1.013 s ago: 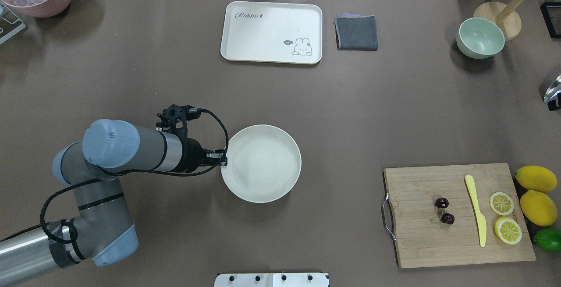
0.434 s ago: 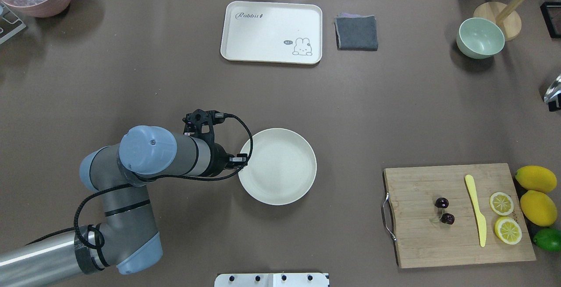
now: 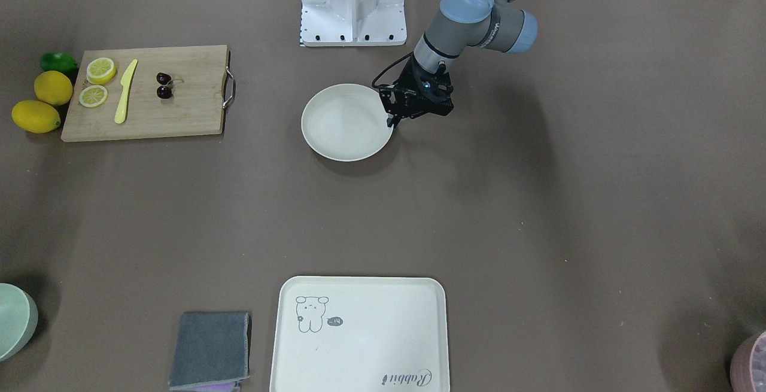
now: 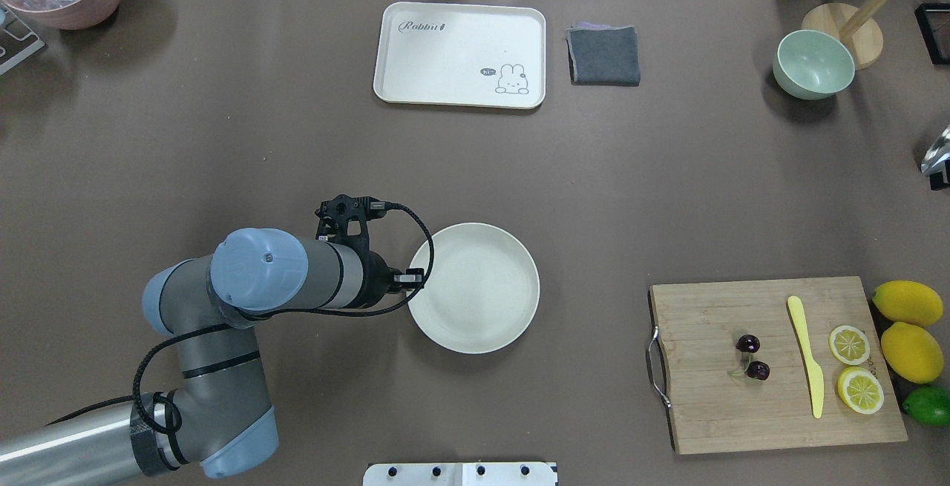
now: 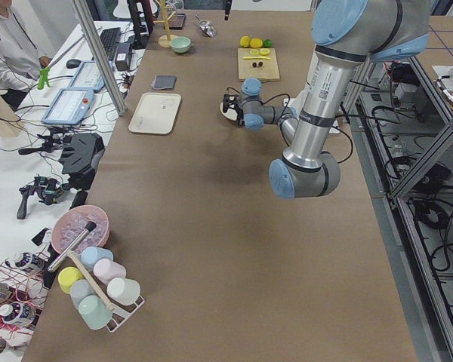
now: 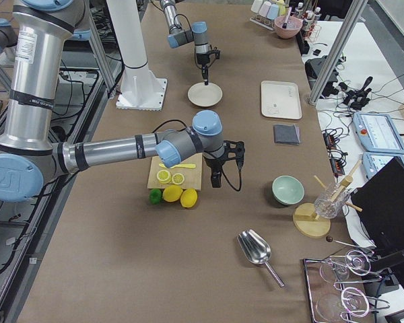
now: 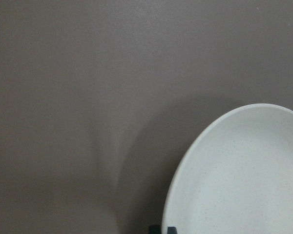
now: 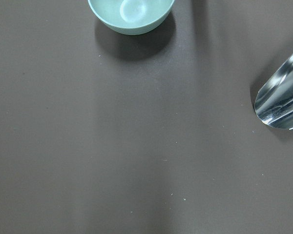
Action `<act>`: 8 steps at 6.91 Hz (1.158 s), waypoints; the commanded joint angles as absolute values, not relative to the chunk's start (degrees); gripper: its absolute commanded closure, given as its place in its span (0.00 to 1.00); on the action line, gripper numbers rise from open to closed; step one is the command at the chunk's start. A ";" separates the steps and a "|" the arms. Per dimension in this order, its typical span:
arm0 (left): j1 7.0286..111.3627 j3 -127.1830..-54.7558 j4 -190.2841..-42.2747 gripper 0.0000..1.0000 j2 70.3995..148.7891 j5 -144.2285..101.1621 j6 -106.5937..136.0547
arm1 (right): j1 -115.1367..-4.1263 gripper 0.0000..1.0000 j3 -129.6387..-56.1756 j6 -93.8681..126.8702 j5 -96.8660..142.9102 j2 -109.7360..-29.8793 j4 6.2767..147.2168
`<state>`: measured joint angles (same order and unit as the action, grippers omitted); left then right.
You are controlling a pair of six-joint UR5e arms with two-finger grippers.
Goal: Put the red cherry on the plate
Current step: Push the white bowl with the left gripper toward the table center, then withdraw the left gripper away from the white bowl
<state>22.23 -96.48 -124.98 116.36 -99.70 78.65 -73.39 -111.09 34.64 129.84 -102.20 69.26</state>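
Note:
The red cherry (image 4: 752,357), a pair of dark glossy fruits on thin stems, lies on the wooden cutting board (image 4: 712,412) at the right; the front view shows the red cherry (image 3: 163,85) too. The cream plate (image 4: 475,289) sits empty near the table's middle. My left gripper (image 4: 410,278) is shut on the plate's left rim; in the left wrist view its fingertips (image 7: 162,228) pinch the rim of the plate (image 7: 244,175). My right gripper (image 6: 215,180) shows in the exterior right view, beside the board, and at the top edge of the exterior left view, and I cannot tell whether it is open or shut.
On the board lie a yellow knife (image 4: 806,356) and two lemon slices (image 4: 853,367); lemons (image 4: 909,330) and a lime (image 4: 928,406) sit beside it. At the back stand a cream tray (image 4: 460,48), a grey cloth (image 4: 604,56) and a green bowl (image 4: 813,63). A metal scoop (image 8: 283,97) lies nearby.
My left arm has moved to the right, and the plate has slid right and slightly nearer with it. The cherries have not moved.

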 commanded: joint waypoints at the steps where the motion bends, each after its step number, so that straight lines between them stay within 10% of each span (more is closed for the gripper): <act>1: 22.24 -96.85 -124.98 0.02 116.28 -99.49 78.40 | -73.30 0.00 -111.09 34.72 129.90 -102.22 69.26; 8: 65.30 -120.94 -75.93 0.02 112.60 -127.59 34.44 | -50.52 0.00 -124.18 66.46 120.12 -100.73 69.34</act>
<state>54.83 -120.07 -85.53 113.51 -123.53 51.02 -58.17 -121.93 57.94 126.08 -101.45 69.27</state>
